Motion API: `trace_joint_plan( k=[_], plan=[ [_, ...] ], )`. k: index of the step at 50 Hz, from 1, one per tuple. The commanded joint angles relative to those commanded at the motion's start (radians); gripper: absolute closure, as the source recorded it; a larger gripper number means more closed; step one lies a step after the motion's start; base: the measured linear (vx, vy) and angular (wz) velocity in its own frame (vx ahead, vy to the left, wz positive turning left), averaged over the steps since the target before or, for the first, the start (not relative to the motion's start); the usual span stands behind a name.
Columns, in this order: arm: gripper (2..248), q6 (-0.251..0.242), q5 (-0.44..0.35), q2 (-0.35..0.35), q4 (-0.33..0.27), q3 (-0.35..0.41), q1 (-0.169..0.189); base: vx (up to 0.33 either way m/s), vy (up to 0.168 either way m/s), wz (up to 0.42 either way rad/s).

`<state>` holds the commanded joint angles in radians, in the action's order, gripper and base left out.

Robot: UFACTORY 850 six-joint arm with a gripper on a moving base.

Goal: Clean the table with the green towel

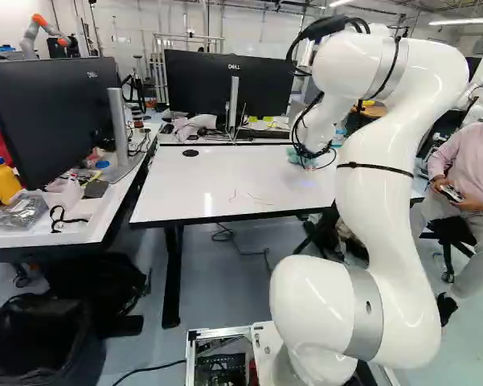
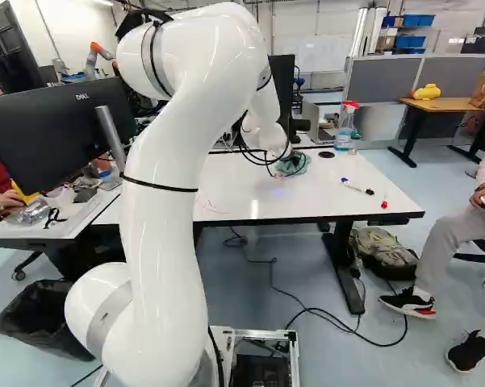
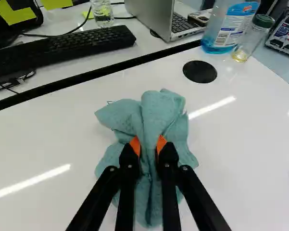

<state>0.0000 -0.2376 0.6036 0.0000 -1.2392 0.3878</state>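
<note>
The gripper [image 2: 279,150] is over the far part of the white table [image 2: 323,189] in the right base view, its fingertips hidden there. Under it lies the green towel [image 2: 294,164]. In the wrist view the gripper [image 3: 148,145] is shut on a bunched fold of the towel [image 3: 156,115], an orange pad on either side. The rest of the cloth spreads crumpled on the tabletop around the fingers. Thin red marks [image 1: 249,198] show on the table near its front edge in the left base view.
Beyond the towel are a black hole cover [image 3: 200,71], a spray bottle [image 3: 227,29], a glass jar [image 3: 254,38], a keyboard [image 3: 62,47] and a laptop [image 3: 156,17]. Markers [image 2: 357,187] lie on the table's right part. A seated person is at the right.
</note>
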Motion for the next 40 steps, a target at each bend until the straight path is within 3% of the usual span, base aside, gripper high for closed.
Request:
trace_joint_plan(
  k=[19, 40],
  plan=[
    [195, 0.000, 0.000, 0.063, 0.000, -0.086, 0.025, 0.000, 0.000, 0.000],
    [195, 0.000, 0.000, 0.151, 0.000, -0.210, 0.012, 0.000, 0.000, 0.000]
  ],
)
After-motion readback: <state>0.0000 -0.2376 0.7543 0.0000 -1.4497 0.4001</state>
